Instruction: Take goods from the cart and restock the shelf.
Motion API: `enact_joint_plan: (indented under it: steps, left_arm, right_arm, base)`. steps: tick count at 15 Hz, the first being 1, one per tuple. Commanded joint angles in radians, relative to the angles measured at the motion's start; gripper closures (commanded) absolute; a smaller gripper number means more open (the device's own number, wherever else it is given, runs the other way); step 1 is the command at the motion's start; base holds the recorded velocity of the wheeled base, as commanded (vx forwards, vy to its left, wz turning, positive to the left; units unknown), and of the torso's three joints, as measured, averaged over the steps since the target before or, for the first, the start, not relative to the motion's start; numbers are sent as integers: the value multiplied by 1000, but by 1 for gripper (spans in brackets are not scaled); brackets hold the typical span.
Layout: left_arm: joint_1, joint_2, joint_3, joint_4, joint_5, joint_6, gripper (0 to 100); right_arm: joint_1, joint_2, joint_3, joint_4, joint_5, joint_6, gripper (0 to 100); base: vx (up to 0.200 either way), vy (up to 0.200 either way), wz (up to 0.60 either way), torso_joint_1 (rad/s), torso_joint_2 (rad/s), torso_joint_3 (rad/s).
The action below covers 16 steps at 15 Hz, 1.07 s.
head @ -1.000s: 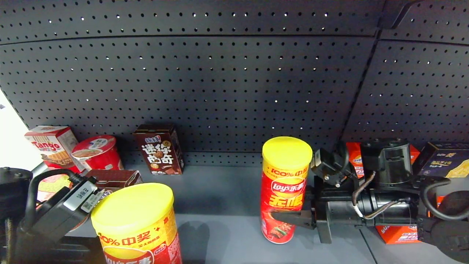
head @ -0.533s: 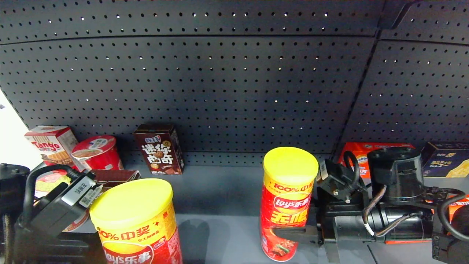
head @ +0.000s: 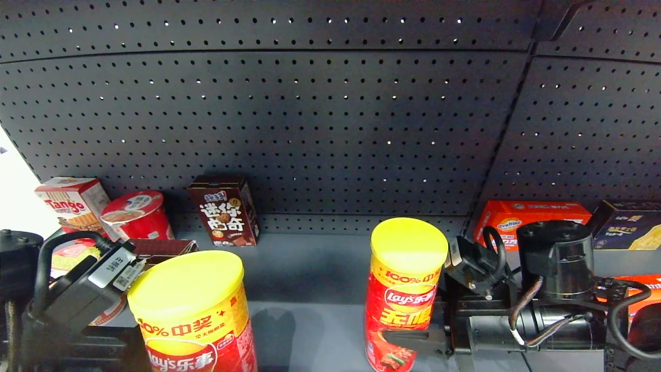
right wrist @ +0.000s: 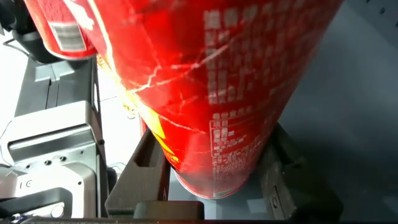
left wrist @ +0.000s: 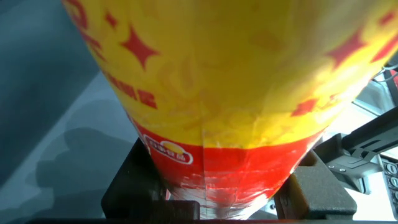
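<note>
Saw left gripper clamped round wide chip can at 7 o'clock of head view. Saw right gripper pinching tall chip can at 5 o'clock, at shelf level. Couldn't tell if touching. Judged midway: picked both cans, released neither; placing left.

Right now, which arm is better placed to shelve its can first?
Right. The right gripper holds its tall can upright over bare shelf; the wide can in the left gripper hangs nearer the robot.
</note>
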<state>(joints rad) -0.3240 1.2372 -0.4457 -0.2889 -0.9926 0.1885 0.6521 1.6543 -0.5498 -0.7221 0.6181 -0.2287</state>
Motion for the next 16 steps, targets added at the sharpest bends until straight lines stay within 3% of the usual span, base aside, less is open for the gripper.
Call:
enact_joint_plan:
  steps: [1, 13, 14, 16]
  left_arm:
    - [0, 7, -1, -1, 0, 0, 100]
    - [0, 27, 4, -1, -1, 0, 100]
    - [0, 27, 5, -1, -1, 0, 100]
    - [0, 25, 5, -1, -3, 0, 100]
  right_arm:
    - [1, 10, 10, -3, 2, 0, 100]
    - [14, 4, 37, -8, -6, 0, 100]
    - [14, 1, 44, -14, -6, -1, 0]
    - [14, 2, 54, -43, -8, 0, 0]
  base:
    - [0, 0, 0, 0, 0, 0]
    - [0, 0, 0, 0, 0, 0]
    - [0, 0, 0, 0, 0, 0]
    - [0, 0, 0, 0, 0, 0]
